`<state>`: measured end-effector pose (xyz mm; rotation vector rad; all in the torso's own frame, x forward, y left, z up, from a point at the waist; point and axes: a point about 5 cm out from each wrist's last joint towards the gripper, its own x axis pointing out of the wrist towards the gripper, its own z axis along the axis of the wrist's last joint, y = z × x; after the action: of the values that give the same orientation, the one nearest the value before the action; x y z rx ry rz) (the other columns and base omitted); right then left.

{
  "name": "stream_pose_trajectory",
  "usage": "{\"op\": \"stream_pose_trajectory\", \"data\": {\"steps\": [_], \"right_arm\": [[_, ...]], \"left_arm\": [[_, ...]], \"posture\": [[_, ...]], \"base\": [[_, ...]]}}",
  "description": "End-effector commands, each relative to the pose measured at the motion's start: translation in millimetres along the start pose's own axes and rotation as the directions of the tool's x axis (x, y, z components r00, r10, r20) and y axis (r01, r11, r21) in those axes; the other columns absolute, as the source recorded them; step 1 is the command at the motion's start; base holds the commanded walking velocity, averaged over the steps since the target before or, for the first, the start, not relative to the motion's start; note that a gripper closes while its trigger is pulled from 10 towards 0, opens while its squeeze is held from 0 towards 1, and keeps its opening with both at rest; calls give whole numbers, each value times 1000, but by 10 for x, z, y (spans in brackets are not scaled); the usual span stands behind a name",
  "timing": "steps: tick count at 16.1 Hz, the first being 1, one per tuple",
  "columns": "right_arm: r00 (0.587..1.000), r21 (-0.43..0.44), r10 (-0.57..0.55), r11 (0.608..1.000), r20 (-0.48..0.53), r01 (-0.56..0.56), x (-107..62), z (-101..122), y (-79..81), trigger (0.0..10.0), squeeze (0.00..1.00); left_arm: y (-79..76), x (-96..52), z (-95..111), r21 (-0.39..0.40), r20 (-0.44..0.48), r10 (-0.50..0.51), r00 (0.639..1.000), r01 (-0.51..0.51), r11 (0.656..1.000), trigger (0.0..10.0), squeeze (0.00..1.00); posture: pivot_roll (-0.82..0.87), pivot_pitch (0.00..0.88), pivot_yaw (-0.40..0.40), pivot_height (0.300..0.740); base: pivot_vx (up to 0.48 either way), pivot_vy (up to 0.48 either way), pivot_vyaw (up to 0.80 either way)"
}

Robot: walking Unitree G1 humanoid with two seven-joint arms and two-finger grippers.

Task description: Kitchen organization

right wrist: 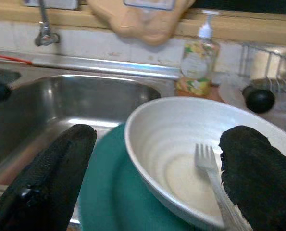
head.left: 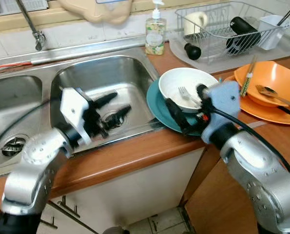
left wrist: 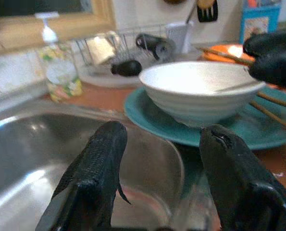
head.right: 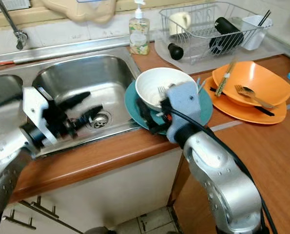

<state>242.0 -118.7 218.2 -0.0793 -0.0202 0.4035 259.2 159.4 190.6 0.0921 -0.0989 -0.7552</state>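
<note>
A white bowl [head.left: 186,83] holding a fork [right wrist: 207,166] rests on a teal plate [head.left: 157,105] at the counter edge, just right of the sink. My right gripper [head.left: 188,105] is open at the bowl. One finger sits outside the bowl over the plate and the other reaches over the bowl's rim. In the right wrist view the bowl [right wrist: 181,144] lies between the two fingers [right wrist: 61,163]. My left gripper [head.left: 114,106] hangs open over the right sink basin [head.left: 101,75], holding nothing and pointing toward the bowl [left wrist: 200,91].
Right of the teal plate, an orange bowl [head.left: 271,80] sits on an orange plate with chopsticks and a spoon. At the back stand a wire dish rack [head.left: 227,29] with cups and a soap bottle [head.left: 155,34]. A faucet [head.left: 35,34] rises behind the sink.
</note>
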Motion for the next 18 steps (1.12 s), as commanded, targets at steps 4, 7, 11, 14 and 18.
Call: {"op": "stream_pose_trajectory", "data": {"steps": [4,7,11,14,18], "right_arm": [[986,66,-75,996,148,66,-115,229,-244,10000,0],[990,60,-85,995,113,79,-185,143,-319,10000,0],[999,148,0,989,48,-7,-236,-98,-200,0,0],[999,185,-42,982,21,37,-217,-194,-262,0,0],[1000,209,-21,978,23,15,-205,-234,-282,0,0]], "left_arm": [[-13,-4,46,2,0,43,999,-43,999,10000,0],[-73,-14,20,-11,-19,26,999,-27,1000,10000,0],[-172,-10,-13,-28,-53,-19,998,17,999,10000,0],[-193,-8,-2,-29,-51,-20,999,18,999,10000,0],[-226,-7,-6,-37,-57,-30,998,28,999,10000,0]], "posture": [[-88,0,75,740],[-92,0,70,740],[-78,0,54,740],[-74,0,51,740],[-69,0,42,740]], "base": [[0,0,0],[0,0,0],[0,0,0],[0,0,0],[0,0,0]]}}
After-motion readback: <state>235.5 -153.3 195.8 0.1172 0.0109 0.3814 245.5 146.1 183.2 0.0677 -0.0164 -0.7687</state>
